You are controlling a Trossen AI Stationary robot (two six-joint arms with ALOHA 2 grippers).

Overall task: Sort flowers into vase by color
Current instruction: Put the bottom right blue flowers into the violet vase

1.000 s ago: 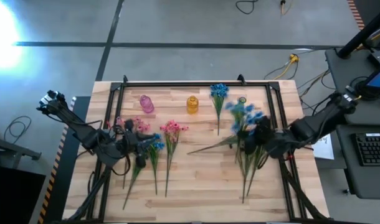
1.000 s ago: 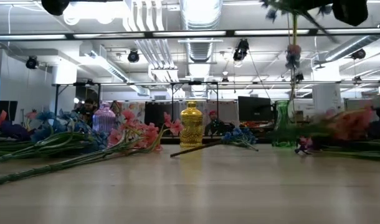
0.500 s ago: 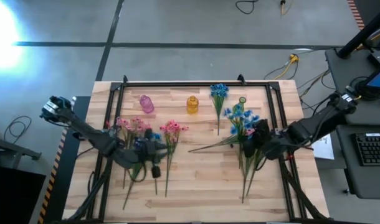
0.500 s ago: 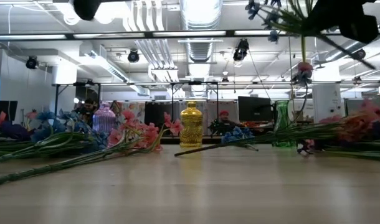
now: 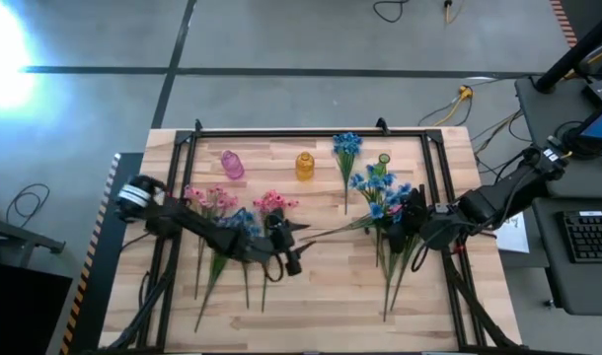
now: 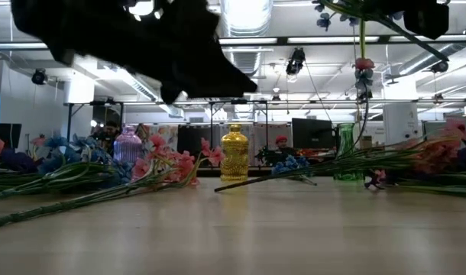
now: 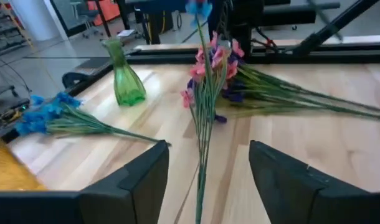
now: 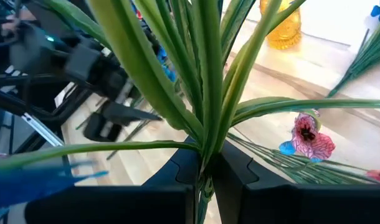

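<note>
My right gripper (image 5: pixel 412 213) is shut on a flower sprig (image 5: pixel 380 189) with blue blossoms, held up over the table's right part. The sprig's long thin stems (image 7: pixel 201 143) reach toward my left gripper (image 5: pixel 292 251). That gripper is open, with a finger on each side of the stems (image 7: pixel 205 180), and I see no touch. Pink and blue flowers (image 5: pixel 227 212) lie on the left. A blue sprig (image 5: pixel 346 148) lies at the far side. A purple vase (image 5: pixel 232 164), a yellow vase (image 5: pixel 304 166) and a green vase (image 5: pixel 383 159) stand along the far edge. My right gripper pinches the sprig between its two fingers at the point where the green leaves and stems branch out (image 8: pixel 203 148). The leaves fan out past the fingertips. In the low view the sprig's top (image 6: pixel 363 15) is high above the table, and a pink blossom (image 6: pixel 363 65) hangs from it.
More flowers with green stems (image 5: pixel 392 261) lie under and beside my right gripper. A black frame (image 5: pixel 281 133) borders the wooden table. People and desks show in the room behind the vases (image 6: pixel 111 134).
My left gripper has swung away from the pink flowers on the left, toward the table's right edge and down. It now sits near the table's middle, at the end of the long stems. My right gripper has kept its place with the sprig.
</note>
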